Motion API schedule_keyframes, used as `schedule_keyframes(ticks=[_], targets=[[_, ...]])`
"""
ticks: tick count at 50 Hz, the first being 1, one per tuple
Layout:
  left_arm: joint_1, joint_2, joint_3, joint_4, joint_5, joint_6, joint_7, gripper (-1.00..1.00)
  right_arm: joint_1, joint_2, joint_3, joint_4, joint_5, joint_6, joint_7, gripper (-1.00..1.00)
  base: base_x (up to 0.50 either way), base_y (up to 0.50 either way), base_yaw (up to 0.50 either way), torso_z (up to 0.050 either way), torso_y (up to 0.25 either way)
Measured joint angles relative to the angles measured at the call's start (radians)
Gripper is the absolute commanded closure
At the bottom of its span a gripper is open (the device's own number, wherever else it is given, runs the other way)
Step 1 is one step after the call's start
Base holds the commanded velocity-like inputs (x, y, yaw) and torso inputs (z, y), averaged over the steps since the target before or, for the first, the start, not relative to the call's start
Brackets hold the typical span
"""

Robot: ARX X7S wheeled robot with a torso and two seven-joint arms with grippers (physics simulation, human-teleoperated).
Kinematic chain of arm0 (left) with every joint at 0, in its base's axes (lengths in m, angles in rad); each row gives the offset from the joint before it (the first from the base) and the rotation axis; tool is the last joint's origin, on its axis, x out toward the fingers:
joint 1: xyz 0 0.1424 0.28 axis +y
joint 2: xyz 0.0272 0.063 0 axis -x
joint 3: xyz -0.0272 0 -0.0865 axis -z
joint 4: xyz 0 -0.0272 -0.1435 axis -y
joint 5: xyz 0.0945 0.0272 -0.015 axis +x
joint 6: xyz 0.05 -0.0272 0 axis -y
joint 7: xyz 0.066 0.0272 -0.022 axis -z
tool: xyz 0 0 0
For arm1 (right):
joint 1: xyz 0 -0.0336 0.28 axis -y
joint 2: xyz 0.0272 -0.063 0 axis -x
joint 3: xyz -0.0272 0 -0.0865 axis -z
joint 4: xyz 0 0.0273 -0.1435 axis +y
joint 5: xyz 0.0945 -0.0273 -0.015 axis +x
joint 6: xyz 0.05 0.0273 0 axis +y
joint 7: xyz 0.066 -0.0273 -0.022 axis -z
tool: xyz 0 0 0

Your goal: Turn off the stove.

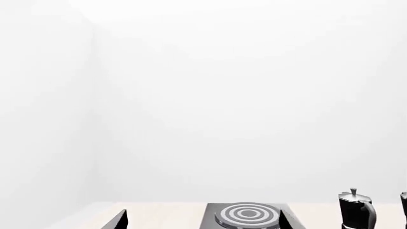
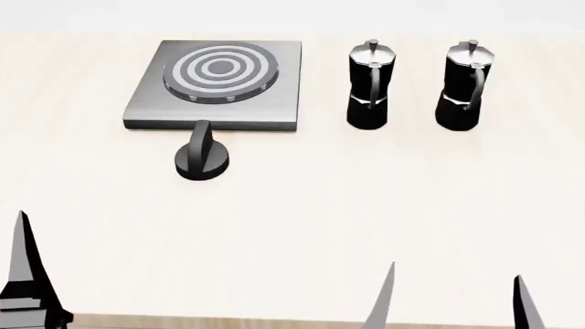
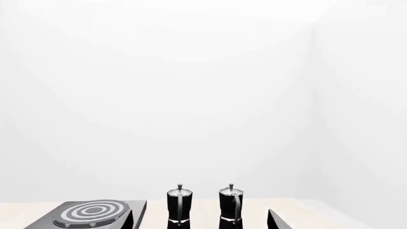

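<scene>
The stove (image 2: 279, 89) is a flat grey plate with a ringed burner (image 2: 219, 70) at the table's far left. Its small black knob (image 2: 202, 159) sits on the table just in front of the plate, raised bar pointing toward the plate. My left gripper (image 1: 202, 222) is open and empty; one of its fingers (image 2: 26, 271) shows at the near left edge, well short of the knob. My right gripper (image 2: 454, 301) stands open and empty near the front edge at the right. The burner (image 1: 248, 214) lies ahead of the left gripper.
Two tall black-and-silver moka pots (image 2: 370, 86) (image 2: 466, 86) stand upright to the right of the stove, side by side. In the right wrist view they (image 3: 179, 207) (image 3: 231, 205) show beyond the open jaws. The pale wooden table (image 2: 302, 219) ends just below the grippers.
</scene>
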Motion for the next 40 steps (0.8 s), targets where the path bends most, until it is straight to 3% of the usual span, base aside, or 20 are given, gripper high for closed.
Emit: schedule_keyframes(ticks=[40], targets=[[0.008, -0.019, 0.017, 0.017, -0.004, 0.008, -0.031, -1.00, -0.005, 0.029, -0.003, -0.014, 0.049, 0.001, 0.018, -1.00, 0.03, 0.00, 0.00, 0.000, 0.000]])
